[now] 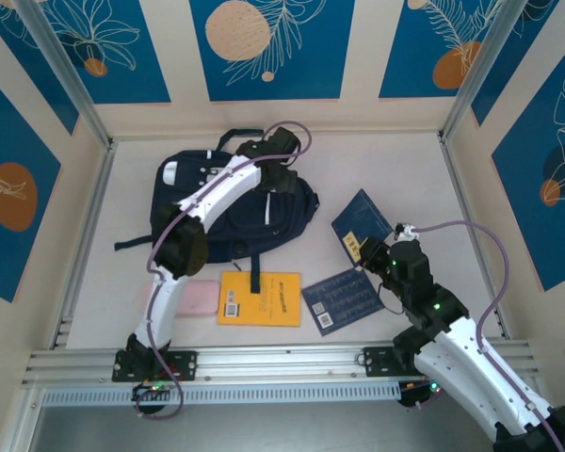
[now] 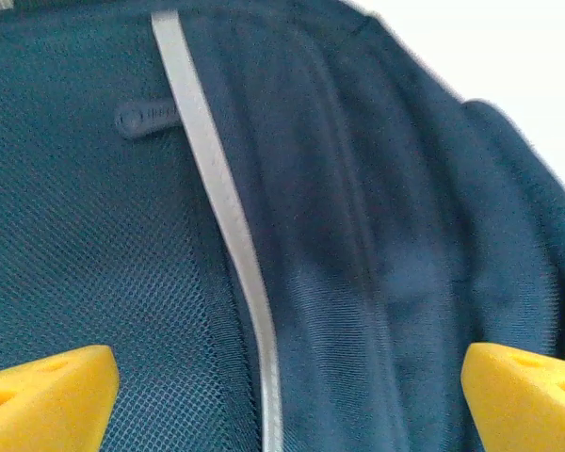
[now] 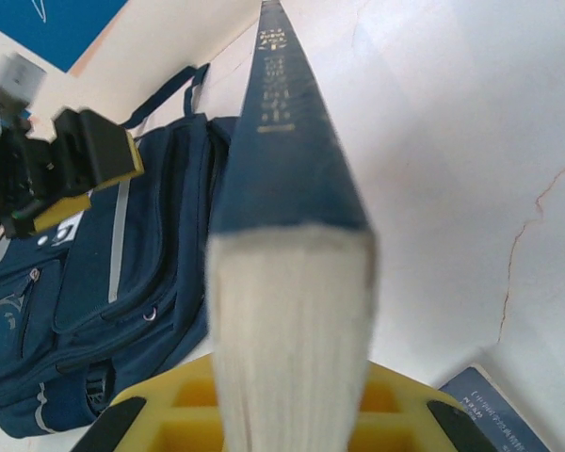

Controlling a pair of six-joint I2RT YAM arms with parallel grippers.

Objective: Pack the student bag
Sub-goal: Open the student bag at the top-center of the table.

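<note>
The student bag [image 1: 221, 221] lies flat at the middle-left of the worktop [image 1: 414, 179], front pockets facing up. It is soft fabric, so it will likely sag and shift under a push rather than keep its shape, and it is probably light while unpacked. A pinched fold along a pocket seam or the edge of an opening looks a better hold than the flat panel. The left gripper [image 2: 292, 395] hangs close over the bag's upper right part, its yellow fingers spread wide, with a grey stripe [image 2: 217, 207] running between them. The right gripper [image 1: 369, 247] is clamped on a navy book [image 1: 363, 217], just beside the bag's right edge.
</note>
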